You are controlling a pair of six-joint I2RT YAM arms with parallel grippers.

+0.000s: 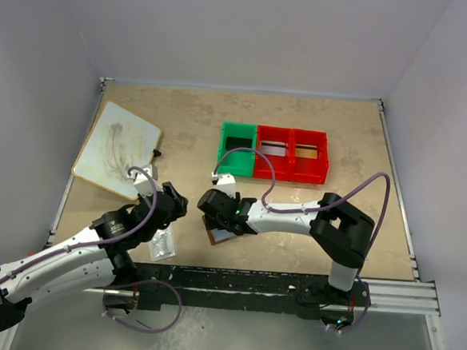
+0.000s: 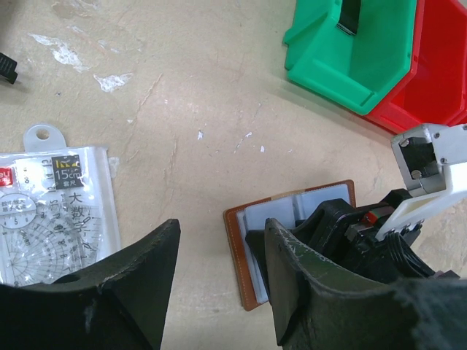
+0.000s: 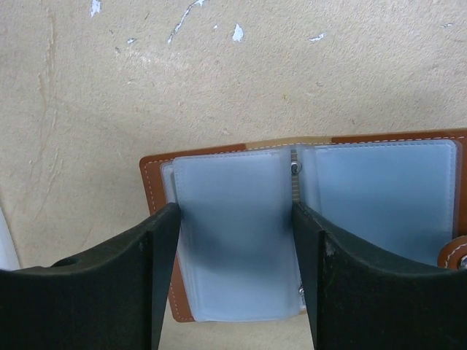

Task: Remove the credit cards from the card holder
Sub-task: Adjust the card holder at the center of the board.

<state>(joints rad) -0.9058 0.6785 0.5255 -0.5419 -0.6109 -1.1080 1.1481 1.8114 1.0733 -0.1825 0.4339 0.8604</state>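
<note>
A small brown leather card holder (image 3: 379, 197) lies spread open on the tan desk (image 1: 350, 119), bluish-grey pockets facing up, no credit cards showing in them. The right end effector (image 3: 237, 284) stands directly over the holder, jaws wide astride one pocket leaf, seemingly placed to work at its contents. Just left of the holder, the left end effector (image 2: 219, 292) waits wide and empty. Also left of the holder, a clear plastic packet (image 2: 55, 211) reads "15cm".
</note>
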